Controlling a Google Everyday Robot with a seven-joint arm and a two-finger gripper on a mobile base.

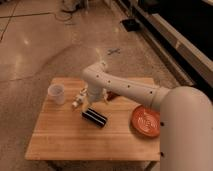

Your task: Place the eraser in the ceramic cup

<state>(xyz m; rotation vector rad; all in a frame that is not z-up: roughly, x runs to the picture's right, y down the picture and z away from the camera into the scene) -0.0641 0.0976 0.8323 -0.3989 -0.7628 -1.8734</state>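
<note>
Gripper (94,102) low beneath crooked white arm (127,88)

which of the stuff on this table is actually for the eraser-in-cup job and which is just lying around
For the job:
eraser, lying mid-table
ceramic cup, upright near the table's left edge
gripper, just above the eraser

Just lying about:
white tube, between the cup and the eraser
orange bowl, on the right side of the table
</note>
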